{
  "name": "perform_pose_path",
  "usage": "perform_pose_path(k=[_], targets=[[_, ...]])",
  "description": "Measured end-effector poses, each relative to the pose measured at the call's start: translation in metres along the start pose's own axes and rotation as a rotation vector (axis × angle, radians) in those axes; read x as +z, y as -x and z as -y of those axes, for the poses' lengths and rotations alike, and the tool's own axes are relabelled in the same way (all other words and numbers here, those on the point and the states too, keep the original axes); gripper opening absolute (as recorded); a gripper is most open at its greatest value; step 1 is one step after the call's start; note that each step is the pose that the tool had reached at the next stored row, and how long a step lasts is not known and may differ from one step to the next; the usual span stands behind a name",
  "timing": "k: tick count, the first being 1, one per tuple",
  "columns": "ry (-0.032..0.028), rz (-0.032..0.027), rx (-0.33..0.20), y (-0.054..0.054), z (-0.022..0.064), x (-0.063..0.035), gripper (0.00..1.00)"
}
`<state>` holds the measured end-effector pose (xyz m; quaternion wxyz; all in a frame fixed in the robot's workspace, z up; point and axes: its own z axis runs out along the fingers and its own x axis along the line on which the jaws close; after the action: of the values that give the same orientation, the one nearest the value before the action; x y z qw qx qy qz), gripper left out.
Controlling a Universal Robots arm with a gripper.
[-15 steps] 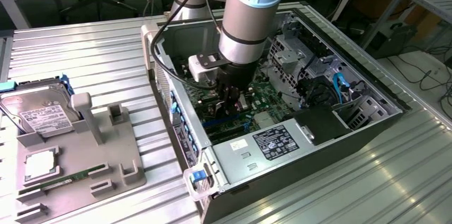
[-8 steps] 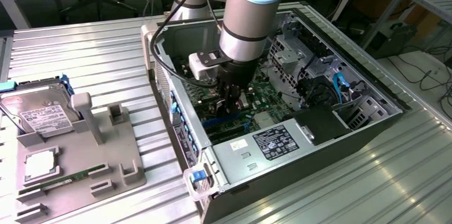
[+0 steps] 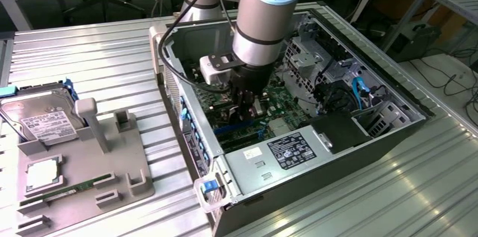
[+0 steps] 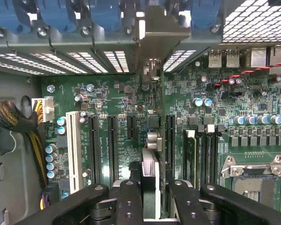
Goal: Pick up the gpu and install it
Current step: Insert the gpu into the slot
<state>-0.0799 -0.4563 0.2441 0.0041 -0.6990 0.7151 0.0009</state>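
The gpu (image 4: 150, 168) shows edge-on as a thin dark slab between my fingers (image 4: 129, 206). It stands upright over the green motherboard (image 4: 112, 98), between two black expansion slots (image 4: 111, 150). Its silver end bracket (image 4: 152, 33) reaches the case's rear slot wall. My gripper (image 4: 152, 199) is shut on the gpu. In the exterior view my gripper (image 3: 243, 108) is down inside the open computer case (image 3: 187, 97), low over the board. I cannot tell whether the card's edge sits in a slot.
A white slot (image 4: 75, 150), RAM sticks (image 4: 192, 154) and the CPU socket (image 4: 253, 173) surround the card. A braided cable bundle (image 4: 11, 117) lies by the case wall. Outside the case are a grey fixture (image 3: 97, 158), a hard drive (image 3: 37, 114) and a RAM stick (image 3: 71, 186).
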Motion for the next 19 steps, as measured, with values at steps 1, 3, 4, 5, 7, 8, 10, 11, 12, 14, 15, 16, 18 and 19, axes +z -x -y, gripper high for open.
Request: perform_pose_path(k=[1, 3, 4, 5, 7, 8, 10, 11, 12, 14, 15, 16, 18, 19], targets=[[-0.0001, 0.0, 0.004, -0.001, 0.0, 0.0, 0.28], [-0.0001, 0.0, 0.005, -0.001, 0.0, 0.0002, 0.28], [-0.0003, 0.0002, 0.005, -0.001, 0.0, 0.001, 0.28], [0.0003, 0.0001, 0.005, -0.001, 0.0, 0.0028, 0.28], [0.002, -0.0004, 0.005, -0.001, 0.0, 0.0054, 0.28], [0.0024, -0.0004, 0.005, -0.001, 0.0, 0.0058, 0.28], [0.0038, -0.0003, 0.005, -0.001, 0.0, 0.0067, 0.28], [0.0061, -0.0012, 0.005, -0.001, -0.0001, 0.009, 0.28], [0.0081, -0.0004, 0.005, -0.001, 0.0, 0.0121, 0.28], [0.0111, 0.0, 0.005, -0.001, 0.0, 0.0137, 0.28], [0.0112, 0.0, 0.005, -0.001, 0.0, 0.0137, 0.28], [0.0113, -0.0002, 0.005, -0.001, 0.0, 0.0137, 0.28], [0.0113, -0.0001, 0.005, -0.001, 0.0, 0.0137, 0.28], [0.0113, -0.0001, 0.005, -0.001, 0.0, 0.0137, 0.28]])
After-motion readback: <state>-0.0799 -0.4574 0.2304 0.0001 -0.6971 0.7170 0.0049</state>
